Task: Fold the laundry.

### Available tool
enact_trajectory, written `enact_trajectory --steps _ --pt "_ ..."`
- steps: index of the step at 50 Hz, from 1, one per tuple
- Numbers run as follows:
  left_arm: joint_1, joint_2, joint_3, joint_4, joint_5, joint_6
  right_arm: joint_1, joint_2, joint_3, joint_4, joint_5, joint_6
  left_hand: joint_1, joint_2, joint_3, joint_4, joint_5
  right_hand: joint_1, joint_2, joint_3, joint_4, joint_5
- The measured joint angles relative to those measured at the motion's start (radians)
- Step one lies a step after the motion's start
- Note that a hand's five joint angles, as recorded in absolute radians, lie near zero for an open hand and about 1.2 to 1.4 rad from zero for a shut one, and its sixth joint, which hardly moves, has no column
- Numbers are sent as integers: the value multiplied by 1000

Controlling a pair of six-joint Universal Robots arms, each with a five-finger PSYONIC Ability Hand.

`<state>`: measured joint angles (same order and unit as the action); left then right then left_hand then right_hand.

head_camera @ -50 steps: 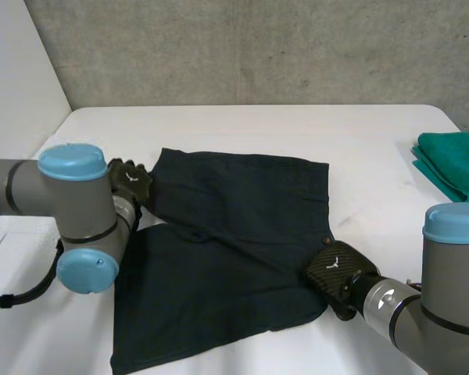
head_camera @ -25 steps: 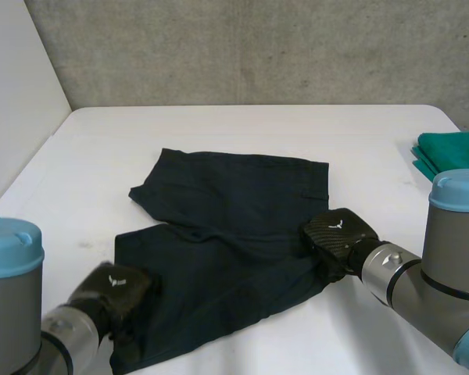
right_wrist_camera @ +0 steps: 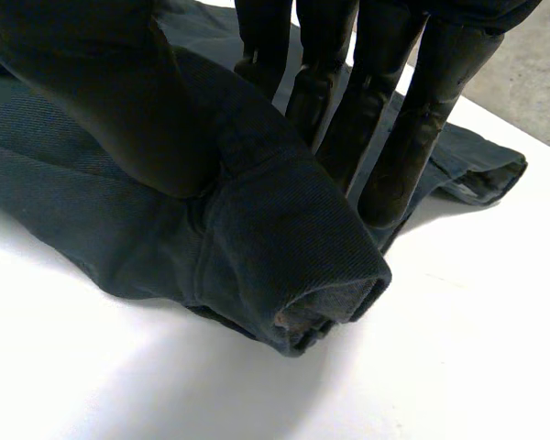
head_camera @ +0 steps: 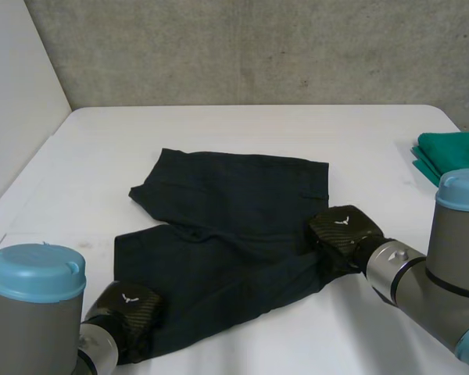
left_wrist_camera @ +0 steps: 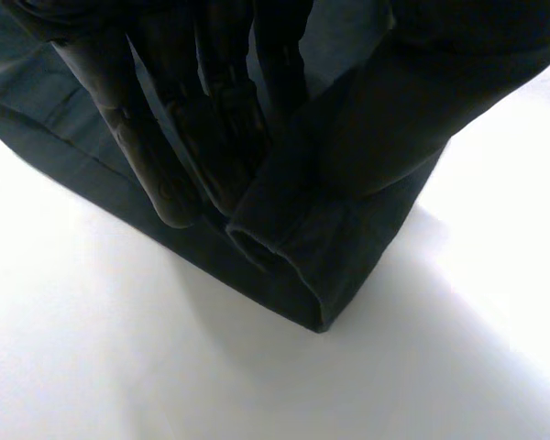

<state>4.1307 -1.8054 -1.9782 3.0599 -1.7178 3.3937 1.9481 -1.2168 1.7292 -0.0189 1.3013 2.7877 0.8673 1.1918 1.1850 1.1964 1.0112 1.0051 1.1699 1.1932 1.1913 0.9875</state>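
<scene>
Dark navy shorts (head_camera: 234, 226) lie spread on the white table (head_camera: 242, 133), partly folded over themselves. My left hand (head_camera: 129, 308) sits at the near left corner of the shorts. In the left wrist view its fingers (left_wrist_camera: 174, 147) and thumb pinch a fold of the hem (left_wrist_camera: 348, 229). My right hand (head_camera: 342, 234) is at the right edge of the shorts, near the waistband corner. Its thumb (right_wrist_camera: 101, 92) and fingers (right_wrist_camera: 385, 119) clamp a rolled fold of the cloth (right_wrist_camera: 284, 247) slightly off the table.
A folded green cloth (head_camera: 453, 160) lies at the table's right edge. A concrete wall (head_camera: 242, 47) stands behind the table. White table surface lies bare beyond the shorts and to the left.
My left hand moved from the shorts' far left side to the near left corner and closed on the hem. My right hand shifted slightly away along the right edge, still gripping.
</scene>
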Motion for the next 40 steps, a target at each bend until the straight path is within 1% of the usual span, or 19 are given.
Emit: enact_trajectory --steps 4,5,7,9,11,12,14,16,18,19,21,23,26,29,31,32,35,36,40 --pt "-19 42 19 3 -36 4 -7 -18 -3 11 0 -8 0 2 1 0 0 0 0 0 0 0" --pt "-25 81 30 1 -49 8 -10 -40 -5 24 0 -18 0 2 1 0 0 0 0 0 0 0" --pt "-28 102 34 -2 -53 11 -11 -49 -6 32 0 -23 0 2 2 0 0 0 0 0 0 0" --pt "-34 190 53 -26 -63 33 -14 -108 -9 114 -8 -92 0 3 3 0 0 0 0 0 0 0" --pt "-36 212 58 -36 -64 41 -15 -124 -10 145 -11 -120 0 3 3 0 0 0 0 0 0 0" --pt "-39 261 67 -74 -64 67 -19 -161 -13 223 -17 -195 0 4 3 0 0 0 0 0 0 0" --pt "-44 298 73 -121 -60 100 -27 -202 -13 324 -22 -296 0 4 3 0 0 0 0 0 0 0" --pt "-57 332 76 -203 -47 155 -48 -254 -7 468 -24 -445 0 4 3 0 0 0 0 0 0 0" --pt "-68 344 75 -253 -35 189 -59 -272 -2 526 -24 -508 0 4 3 0 0 0 0 0 0 0" --pt "-79 350 73 -298 -21 221 -84 -299 7 613 -25 -607 0 4 3 0 0 0 0 0 0 0" --pt "-90 353 72 -340 -3 256 -113 -319 13 677 -27 -690 0 4 4 1 0 0 0 0 0 0" --pt "-96 348 75 -354 13 279 -137 -327 15 705 -30 -735 0 4 4 2 0 0 0 0 0 0" --pt "-97 329 84 -335 24 295 -159 -320 12 697 -34 -745 0 5 4 4 0 0 0 0 0 0" --pt "-94 251 114 -241 29 300 -162 -259 -1 625 -35 -685 6 -7 0 -3 -5 0 0 0 0 0" --pt "-94 251 114 -241 29 300 -162 -259 -1 625 -35 -685 6 -7 0 -3 -5 0 0 0 0 0" --pt "-96 172 132 -163 25 290 -142 -183 -18 548 -30 -609 -256 -294 -291 -297 -293 0 0 0 0 0" --pt "-98 146 136 -140 23 282 -131 -153 -25 518 -26 -578 -256 -294 -291 -297 -293 0 0 0 0 0" --pt "-105 104 140 -109 17 247 -114 -114 -37 471 -18 -528 -508 -806 -793 -812 -801 0 0 0 0 0" --pt "-110 79 140 -100 14 146 -102 -88 -44 410 -2 -468 -491 -807 -800 -819 -807 0 0 0 0 0"
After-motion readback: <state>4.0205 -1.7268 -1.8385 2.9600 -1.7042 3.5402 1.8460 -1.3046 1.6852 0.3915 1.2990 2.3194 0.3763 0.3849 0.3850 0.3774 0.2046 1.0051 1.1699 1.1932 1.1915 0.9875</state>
